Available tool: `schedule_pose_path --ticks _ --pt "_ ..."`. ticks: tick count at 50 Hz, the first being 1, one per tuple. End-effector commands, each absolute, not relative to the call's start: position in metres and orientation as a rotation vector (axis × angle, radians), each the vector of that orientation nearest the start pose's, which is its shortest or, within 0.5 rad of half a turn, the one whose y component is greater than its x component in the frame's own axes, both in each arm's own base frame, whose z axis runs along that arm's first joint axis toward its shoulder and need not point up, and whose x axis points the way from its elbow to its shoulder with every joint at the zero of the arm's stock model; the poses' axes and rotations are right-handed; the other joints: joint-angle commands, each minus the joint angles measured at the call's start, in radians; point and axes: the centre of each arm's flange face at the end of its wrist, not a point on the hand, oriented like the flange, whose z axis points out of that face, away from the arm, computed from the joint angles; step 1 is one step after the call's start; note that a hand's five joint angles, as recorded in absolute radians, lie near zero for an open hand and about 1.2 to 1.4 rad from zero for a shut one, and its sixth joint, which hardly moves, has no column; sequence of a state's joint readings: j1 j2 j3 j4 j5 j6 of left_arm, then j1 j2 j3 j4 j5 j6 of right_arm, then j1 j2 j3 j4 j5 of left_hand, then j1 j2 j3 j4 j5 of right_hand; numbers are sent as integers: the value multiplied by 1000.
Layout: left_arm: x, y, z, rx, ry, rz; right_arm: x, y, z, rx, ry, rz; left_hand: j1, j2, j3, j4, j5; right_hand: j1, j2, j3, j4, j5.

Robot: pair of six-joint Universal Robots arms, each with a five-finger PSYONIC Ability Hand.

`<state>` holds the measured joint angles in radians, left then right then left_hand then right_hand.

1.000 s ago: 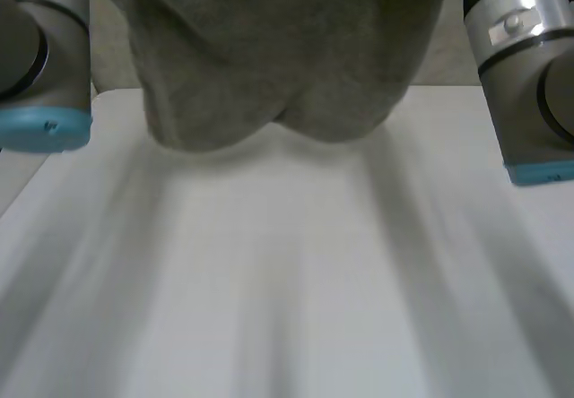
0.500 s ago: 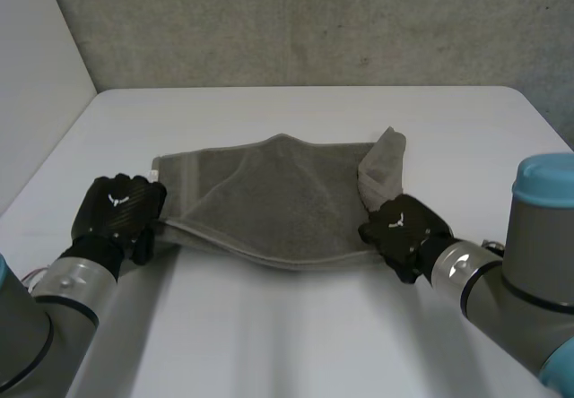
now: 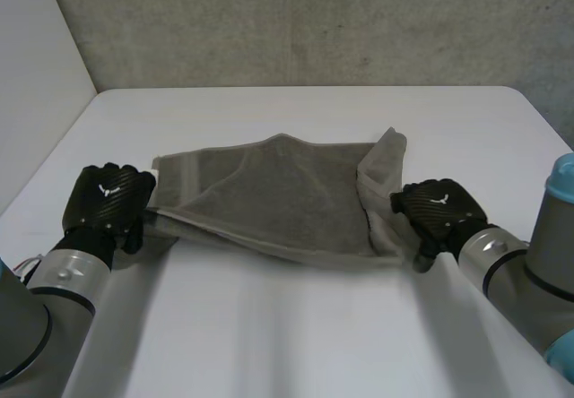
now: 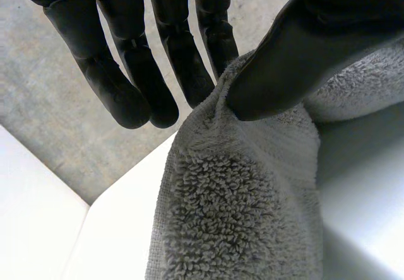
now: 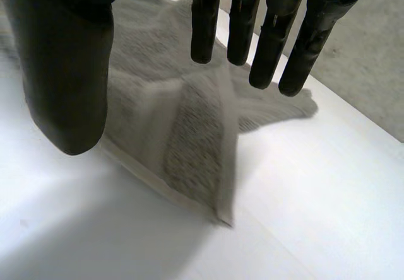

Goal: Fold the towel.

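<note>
While L hand [image 3: 106,203] pinches towel [image 3: 287,196] edge, R hand [image 3: 439,210] straight-fingered, empty, at opp. edge

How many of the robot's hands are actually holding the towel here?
1. The left hand pinches the towel at its left end, between thumb and fingers. The right hand is open beside the right end, holding nothing.

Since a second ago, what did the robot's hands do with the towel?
The towel came down from in front of the camera and now lies folded on the table. The right hand let go of its near right corner, opened and slid off to the right. The left hand stays pinching the left edge; the fold looks unchanged.
</note>
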<state>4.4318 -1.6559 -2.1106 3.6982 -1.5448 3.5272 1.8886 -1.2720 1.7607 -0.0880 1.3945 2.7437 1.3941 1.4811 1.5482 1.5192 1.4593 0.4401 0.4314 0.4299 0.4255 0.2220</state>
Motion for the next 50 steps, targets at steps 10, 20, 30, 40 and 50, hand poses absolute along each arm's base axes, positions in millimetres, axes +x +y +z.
schedule_pose_path --ticks 10,20,30,40,50 --pt "-200 -236 176 736 2135 -2089 210 -262 152 -1085 2384 -1535 2 -85 -152 -123 -238 -76 -68 -66 -62 -33" --pt "-200 -237 178 734 2129 -2096 213 -266 144 -1073 2343 -1617 2 -85 -152 -123 -238 -59 -50 -49 -44 -15" --pt "-200 -236 177 735 2133 -2094 217 -282 131 -1068 2318 -1672 2 -85 -152 -123 -238 62 70 72 76 105" --pt "-201 -236 176 739 2138 -2090 225 -291 121 -1095 2304 -1655 2 -85 -152 -123 -238 100 109 110 115 143" --pt "-201 -235 174 744 2145 -2084 227 -296 115 -1106 2297 -1667 2 -85 -152 -123 -238 118 126 128 132 161"
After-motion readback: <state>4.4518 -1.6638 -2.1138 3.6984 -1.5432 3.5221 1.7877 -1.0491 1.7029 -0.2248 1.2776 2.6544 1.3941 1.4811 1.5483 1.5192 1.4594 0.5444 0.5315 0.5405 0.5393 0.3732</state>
